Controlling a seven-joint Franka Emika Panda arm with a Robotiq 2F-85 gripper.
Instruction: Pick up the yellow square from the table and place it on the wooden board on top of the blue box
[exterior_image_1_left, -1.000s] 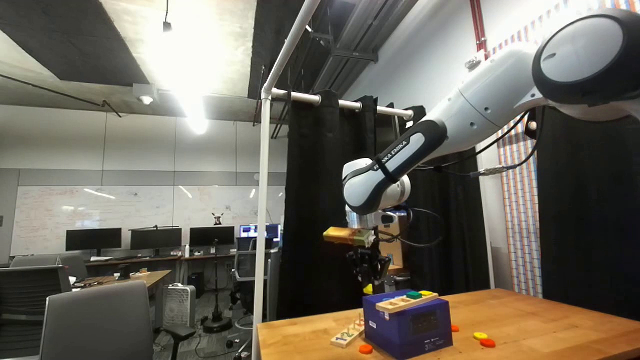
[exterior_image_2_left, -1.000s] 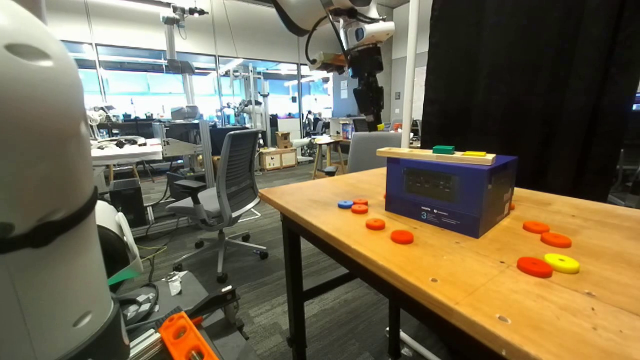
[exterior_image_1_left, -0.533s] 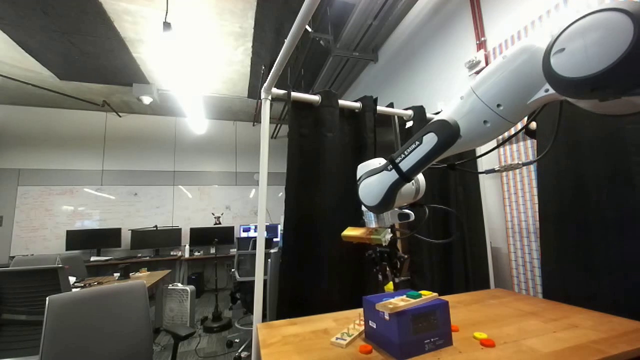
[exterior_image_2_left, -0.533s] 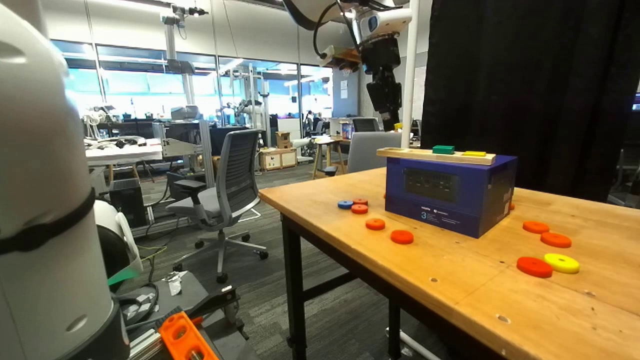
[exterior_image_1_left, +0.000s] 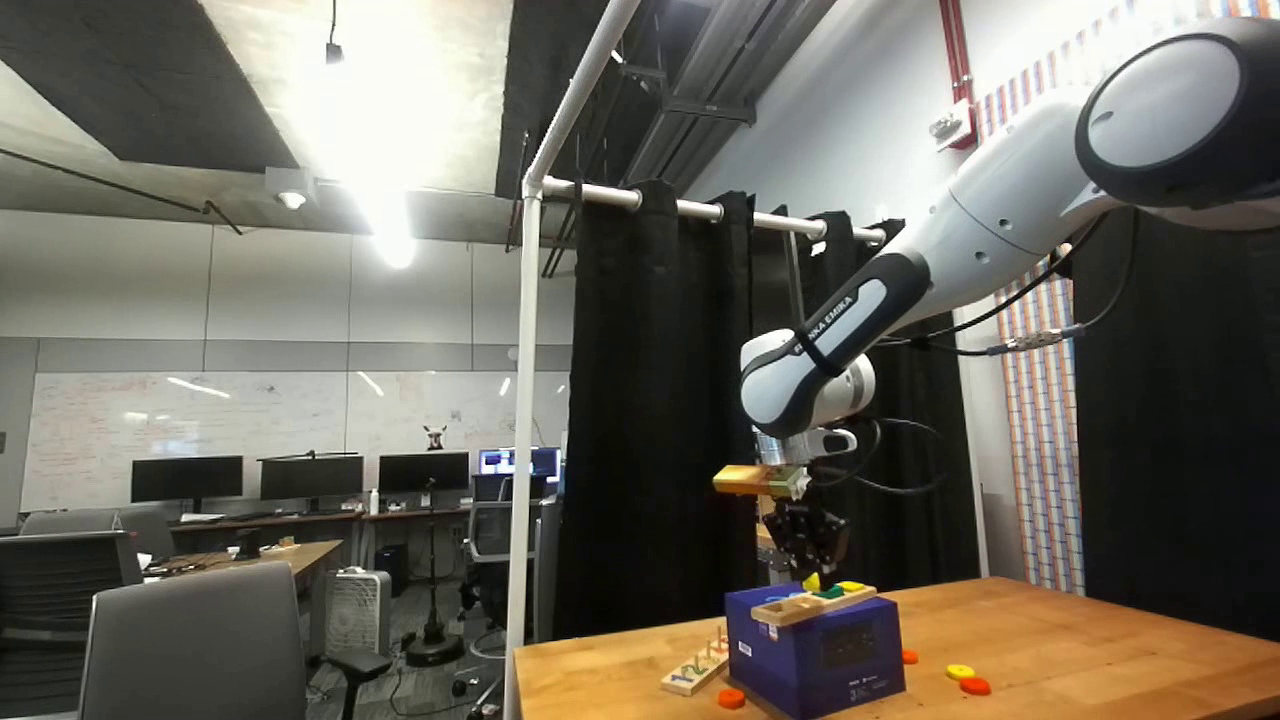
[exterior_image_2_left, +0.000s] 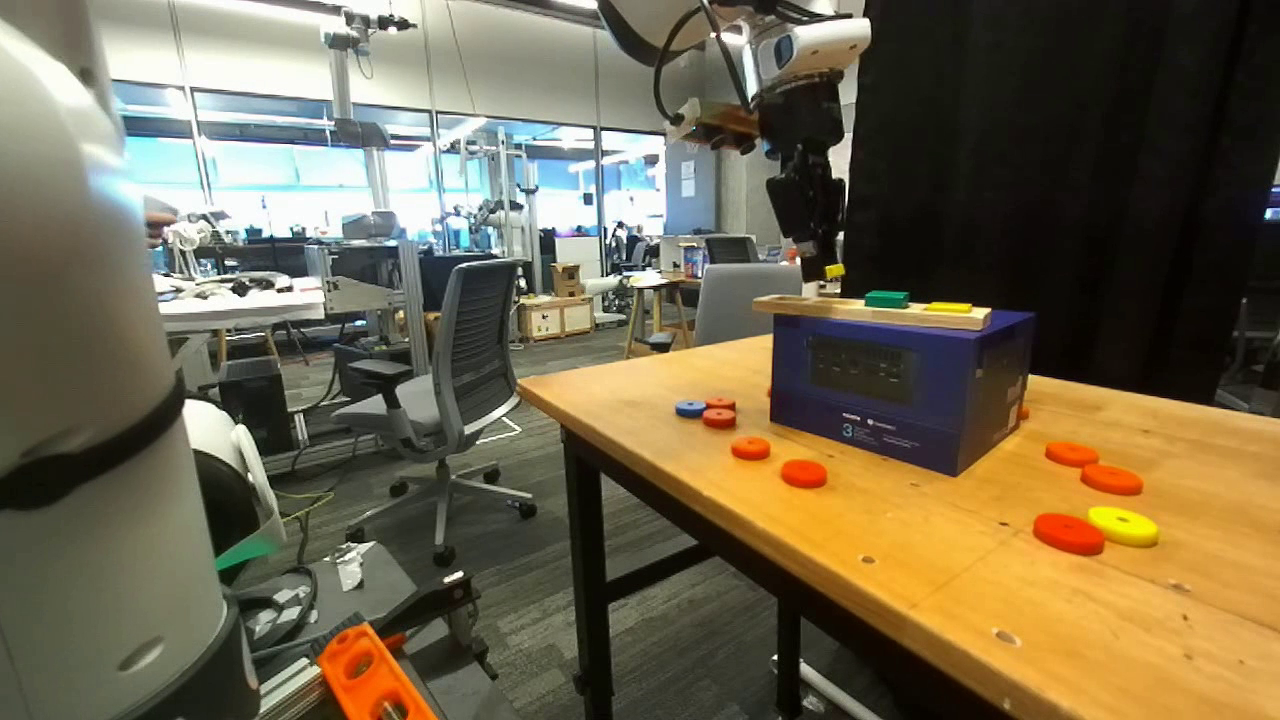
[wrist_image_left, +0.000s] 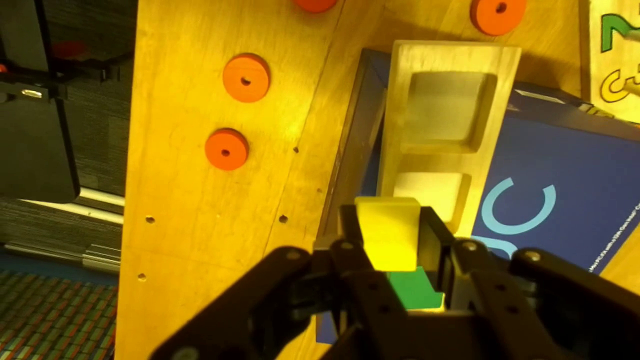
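My gripper (wrist_image_left: 387, 232) is shut on the yellow square (wrist_image_left: 390, 237), which sits between the two fingertips. In an exterior view the yellow square (exterior_image_2_left: 834, 271) is held just above the wooden board (exterior_image_2_left: 840, 309). The board lies on top of the blue box (exterior_image_2_left: 860, 395) on the table (exterior_image_2_left: 960, 560). In the wrist view the board (wrist_image_left: 455, 56) shows two bare square recesses, the nearer one partly behind the held square. A green block (exterior_image_2_left: 887, 299) and another flat yellow piece (exterior_image_2_left: 949, 307) sit on the board toward its far end. In the wrist view the green block (wrist_image_left: 415, 290) is partly hidden by the fingers.
Orange and red discs (exterior_image_2_left: 804, 473) lie on the table around the box, with a yellow disc (exterior_image_2_left: 1123, 526) and a blue disc (exterior_image_2_left: 690, 408). A number board with pegs (exterior_image_1_left: 692, 672) lies beside the box. A black curtain (exterior_image_1_left: 650, 420) hangs behind the table.
My gripper has moved right in both exterior views with the yellow square still held. It has come from beside the box to over the wooden board, and its tip is slightly lower.
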